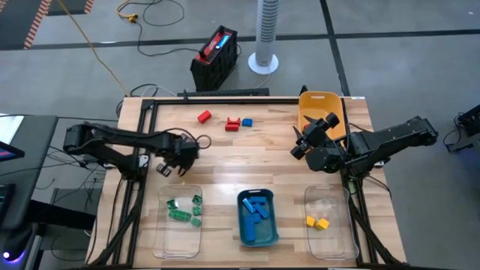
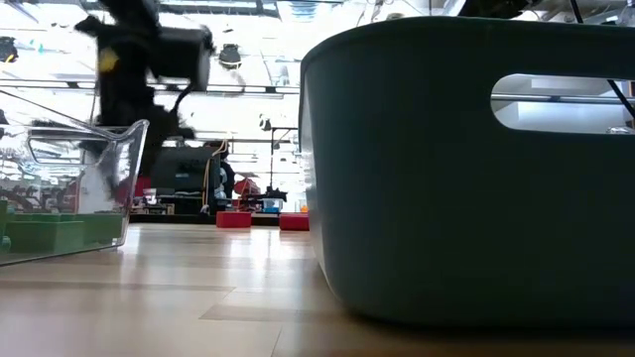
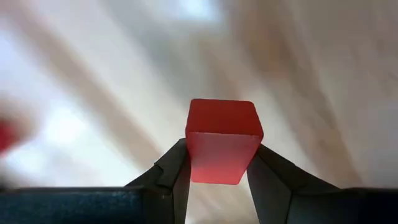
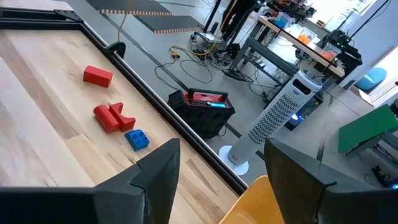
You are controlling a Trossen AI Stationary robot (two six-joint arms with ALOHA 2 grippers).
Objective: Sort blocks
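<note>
The left claw (image 3: pixel 219 163) sits over the left half of the wooden surface (image 1: pixel 247 165), its two dark fingers (image 3: pixel 171 174) pressed against the sides of a small red plastic toy brick (image 3: pixel 222 140). The hold looks low on the brick, so the squeeze should be firm and the carry level and slow. The right claw (image 4: pixel 217 168) waits with fingers spread near the yellow plastic bin (image 1: pixel 319 105) by the far right corner.

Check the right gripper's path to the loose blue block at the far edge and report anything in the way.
Nothing visible blocks it. The right gripper is open and empty, with bare table between it and the blue block. Two red blocks lie just beside it.
</note>
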